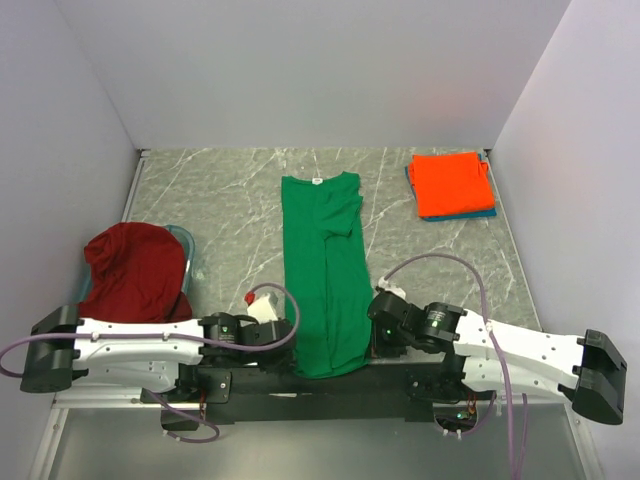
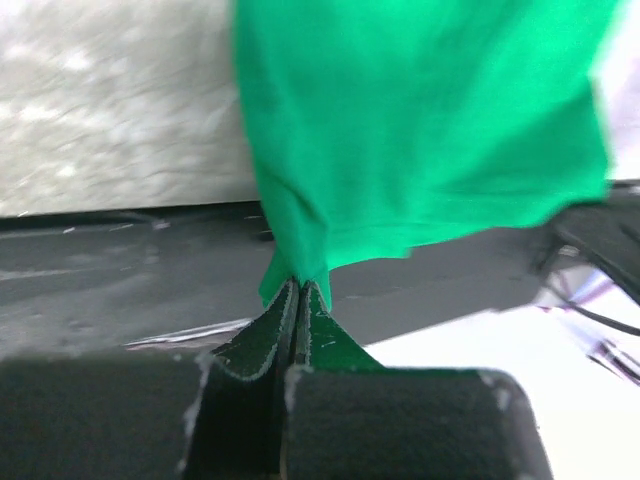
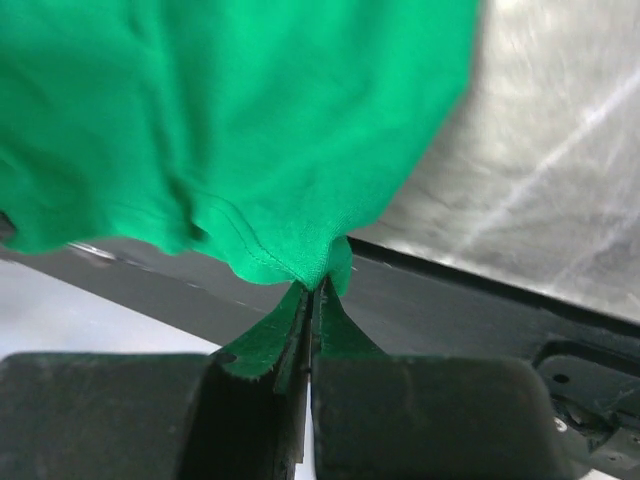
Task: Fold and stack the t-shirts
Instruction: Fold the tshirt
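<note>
My left gripper point(image 2: 298, 288) and right gripper point(image 3: 314, 288) each pinch a near hem corner of the green t-shirt point(image 1: 323, 290) on the counter point(image 1: 230, 200).

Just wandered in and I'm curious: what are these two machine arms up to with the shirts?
They are folding and stacking t-shirts. The green shirt lies on the table as a long narrow strip, and the left gripper and right gripper each pinch a corner of its near hem. A folded orange shirt sits on a blue one at the far right. A dark red shirt lies crumpled at the left, not yet folded.
</note>
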`<state>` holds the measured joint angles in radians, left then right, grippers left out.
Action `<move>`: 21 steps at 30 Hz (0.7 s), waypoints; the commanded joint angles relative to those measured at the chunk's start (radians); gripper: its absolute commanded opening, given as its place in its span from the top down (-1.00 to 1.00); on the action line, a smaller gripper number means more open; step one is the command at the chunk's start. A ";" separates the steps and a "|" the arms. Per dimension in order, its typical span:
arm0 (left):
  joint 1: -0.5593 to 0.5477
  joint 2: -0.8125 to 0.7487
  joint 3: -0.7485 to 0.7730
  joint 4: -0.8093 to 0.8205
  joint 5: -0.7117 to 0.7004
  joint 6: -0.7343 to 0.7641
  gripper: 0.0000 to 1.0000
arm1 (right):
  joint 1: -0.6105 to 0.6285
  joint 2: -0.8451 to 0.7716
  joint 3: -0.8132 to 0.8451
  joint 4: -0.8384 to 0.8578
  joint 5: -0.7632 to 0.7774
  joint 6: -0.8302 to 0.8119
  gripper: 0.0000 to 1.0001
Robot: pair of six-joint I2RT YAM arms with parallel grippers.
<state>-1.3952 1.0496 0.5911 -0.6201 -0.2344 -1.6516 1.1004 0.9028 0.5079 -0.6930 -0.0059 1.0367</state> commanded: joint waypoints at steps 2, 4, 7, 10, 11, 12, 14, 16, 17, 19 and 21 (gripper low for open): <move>0.027 -0.059 0.082 -0.018 -0.133 0.070 0.99 | -0.019 0.025 0.095 0.004 0.130 -0.061 1.00; 0.083 -0.082 0.091 0.026 -0.140 0.131 0.99 | -0.040 0.041 0.153 0.009 0.159 -0.085 1.00; 0.166 -0.089 0.096 0.097 -0.118 0.223 0.99 | -0.091 0.061 0.224 0.015 0.204 -0.142 1.00; 0.264 -0.062 0.120 0.160 -0.063 0.315 0.99 | -0.169 0.071 0.257 0.027 0.198 -0.201 1.00; 0.284 -0.053 0.133 0.151 -0.066 0.329 0.99 | -0.204 0.074 0.262 0.053 0.182 -0.231 1.00; 0.318 -0.033 0.147 0.152 -0.078 0.367 0.99 | -0.220 0.077 0.274 0.064 0.182 -0.242 1.00; 0.352 -0.016 0.179 0.180 -0.083 0.403 0.99 | -0.247 0.094 0.293 0.087 0.181 -0.273 1.00; 0.413 0.013 0.206 0.200 -0.057 0.457 0.99 | -0.280 0.123 0.323 0.110 0.188 -0.300 1.00; 0.435 0.021 0.214 0.209 -0.049 0.472 0.99 | -0.290 0.134 0.334 0.115 0.188 -0.305 1.00; 0.485 0.049 0.237 0.224 -0.048 0.503 0.99 | -0.335 0.165 0.363 0.127 0.187 -0.314 1.00; 0.531 0.075 0.257 0.226 -0.045 0.536 0.99 | -0.361 0.182 0.382 0.167 0.170 -0.339 1.00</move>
<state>-0.9146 1.0996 0.7902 -0.4465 -0.2893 -1.2156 0.7753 1.0668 0.8257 -0.6128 0.1463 0.7574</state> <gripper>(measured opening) 0.013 0.015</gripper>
